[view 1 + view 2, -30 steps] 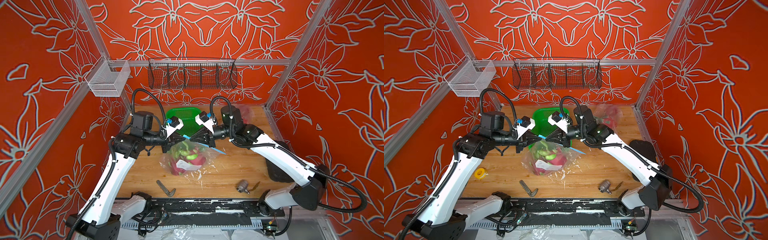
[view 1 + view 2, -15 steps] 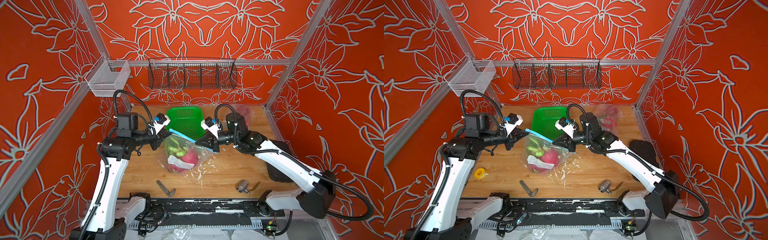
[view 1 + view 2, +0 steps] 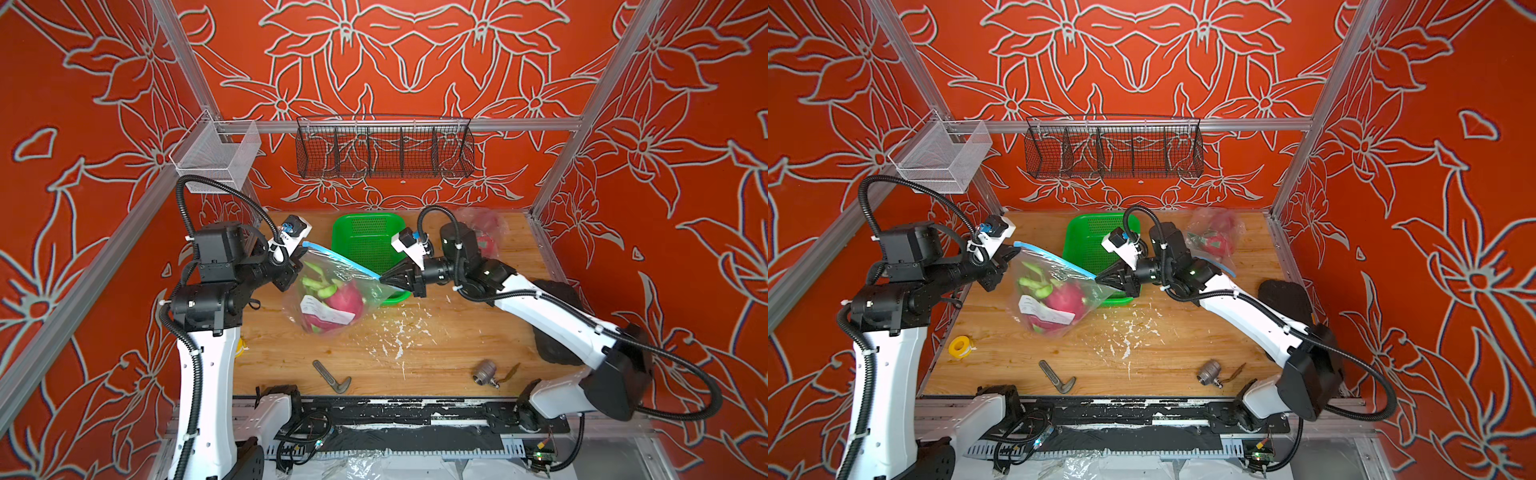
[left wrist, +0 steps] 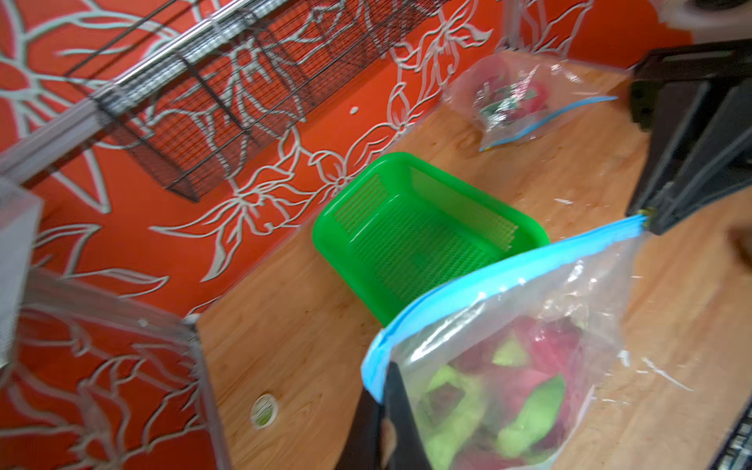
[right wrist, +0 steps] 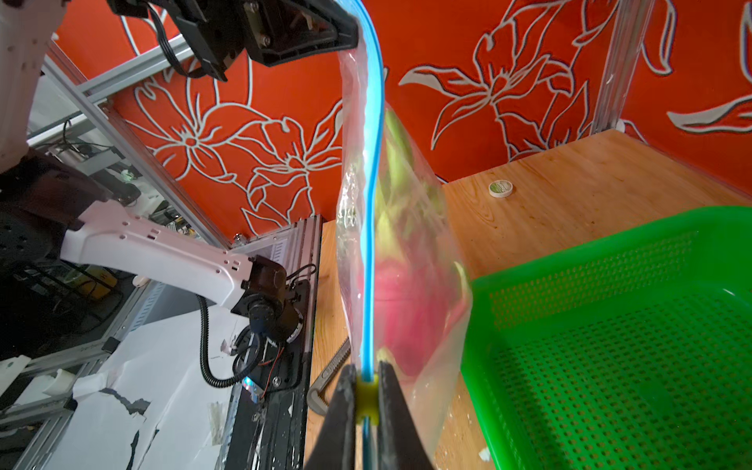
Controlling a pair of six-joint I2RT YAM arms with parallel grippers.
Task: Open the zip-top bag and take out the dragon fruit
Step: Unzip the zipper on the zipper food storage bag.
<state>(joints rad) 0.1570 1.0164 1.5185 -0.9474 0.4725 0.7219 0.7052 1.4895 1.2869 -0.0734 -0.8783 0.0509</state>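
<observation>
Wooden table [image 3: 457,340], zip-top bag [image 3: 332,291] pinched between left gripper [image 3: 300,254], right gripper [image 3: 383,280]

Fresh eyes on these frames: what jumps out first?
A clear zip-top bag with a blue seal is stretched over the middle of the table, one end pinched by the left end effector, the other by the right end effector. A pink dragon fruit with green scales shows inside it. Behind stands a green basket.
</observation>
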